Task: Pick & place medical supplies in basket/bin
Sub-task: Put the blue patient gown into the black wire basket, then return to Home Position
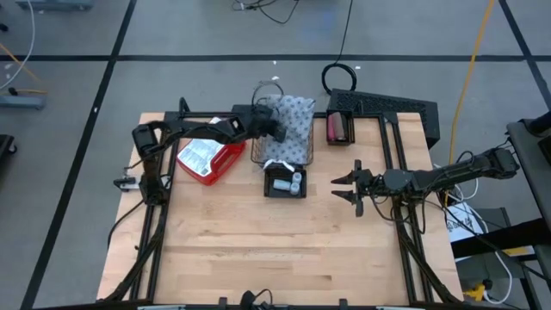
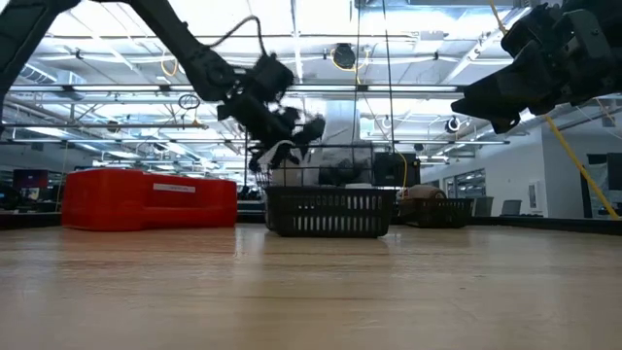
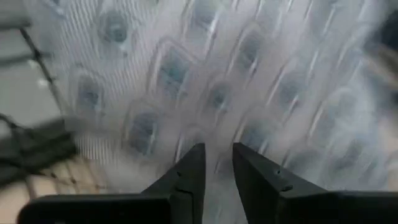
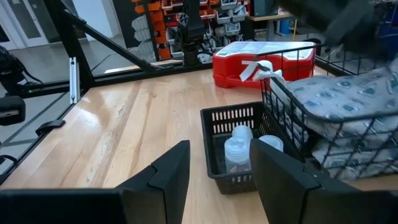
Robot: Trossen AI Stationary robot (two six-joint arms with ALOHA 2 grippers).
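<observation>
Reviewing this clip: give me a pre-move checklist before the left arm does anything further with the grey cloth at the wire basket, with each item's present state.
1. Left gripper over the basket: ok, it sits above the mesh at the cloth.
2. Grip on the grey dotted cloth: cannot tell; the fingers are nearly together against the fabric, but a pinch is not visible.
3. Cloth fully inside the basket: not ok, it bulges above the rim and drapes past the far edge.
4. Right gripper clear of the basket: ok, open, hovering to the side.
5. White vials undisturbed: ok, in the small black bin beside the basket.
</observation>
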